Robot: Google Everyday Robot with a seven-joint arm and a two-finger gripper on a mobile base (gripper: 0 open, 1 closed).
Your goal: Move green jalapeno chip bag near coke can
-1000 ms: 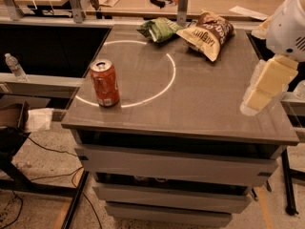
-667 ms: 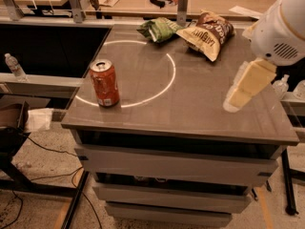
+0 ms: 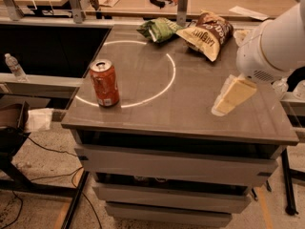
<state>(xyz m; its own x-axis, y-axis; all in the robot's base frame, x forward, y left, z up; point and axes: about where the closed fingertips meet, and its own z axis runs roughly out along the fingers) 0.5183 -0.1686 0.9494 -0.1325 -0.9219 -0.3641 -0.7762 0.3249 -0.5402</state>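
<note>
"While the pincer (image 3: pixel 228 99) hangs over the desk (image 3: pixel 190 104), where's the green bag (image 3: pixel 159 29)?"

"At the back, just beside the brown bag (image 3: pixel 207 32), far from the can (image 3: pixel 104 82). I can't tell if the pincer's clenched. It should pinch only green."
</note>
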